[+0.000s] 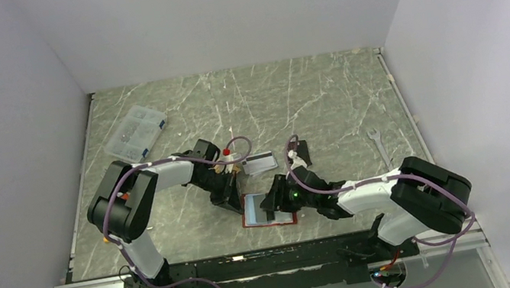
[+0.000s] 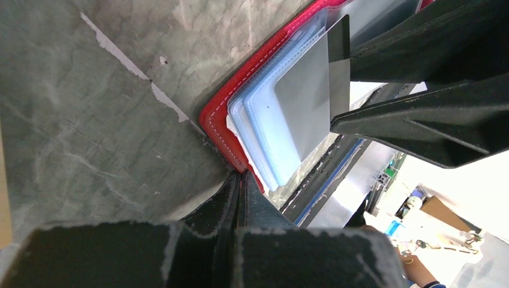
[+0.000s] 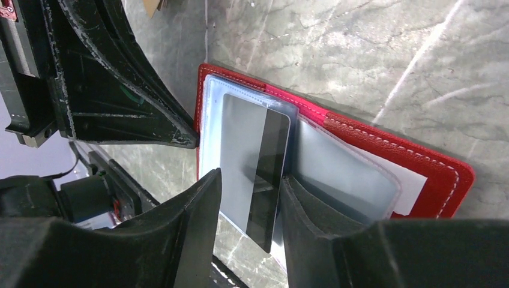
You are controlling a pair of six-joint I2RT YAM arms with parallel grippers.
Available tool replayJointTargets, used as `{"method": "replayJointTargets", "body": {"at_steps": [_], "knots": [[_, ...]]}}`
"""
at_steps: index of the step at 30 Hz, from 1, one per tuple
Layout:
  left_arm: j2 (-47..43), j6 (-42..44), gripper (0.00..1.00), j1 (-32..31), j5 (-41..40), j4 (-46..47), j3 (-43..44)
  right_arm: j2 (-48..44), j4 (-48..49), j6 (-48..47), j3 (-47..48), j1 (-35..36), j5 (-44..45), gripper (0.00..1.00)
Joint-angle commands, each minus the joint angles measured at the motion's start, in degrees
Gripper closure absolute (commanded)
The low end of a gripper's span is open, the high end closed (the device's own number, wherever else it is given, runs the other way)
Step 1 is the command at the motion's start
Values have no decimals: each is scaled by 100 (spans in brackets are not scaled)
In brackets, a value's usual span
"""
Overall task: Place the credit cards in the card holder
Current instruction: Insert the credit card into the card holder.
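While the wallet point(image 3: 360, 144) was pinned near the worktop's front edge by the clenched left gripper point(image 2: 240, 186), a silver card point(image 3: 252, 162) was straddled by the released right gripper point(image 3: 249, 198).

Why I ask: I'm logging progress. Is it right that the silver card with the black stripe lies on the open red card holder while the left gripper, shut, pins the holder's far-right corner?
Not quite. The left gripper presses the card holder's left edge, not the far-right corner; the left wrist view shows it. The silver card does lie on the open holder.
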Motion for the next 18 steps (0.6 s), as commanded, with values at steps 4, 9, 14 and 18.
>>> {"method": "replayJointTargets", "body": {"at_steps": [4,9,14,18], "knots": [[-124,-40,99,21,328,230,-23,227,-1265,-403,340,310,525,54],[-145,-46,99,53,345,238,-24,278,-1549,-537,575,488,676,51],[-163,-48,99,101,356,244,-28,366,-1718,-677,844,660,783,48],[-180,-41,100,150,372,253,-36,379,-1805,-768,978,735,858,46]]}}
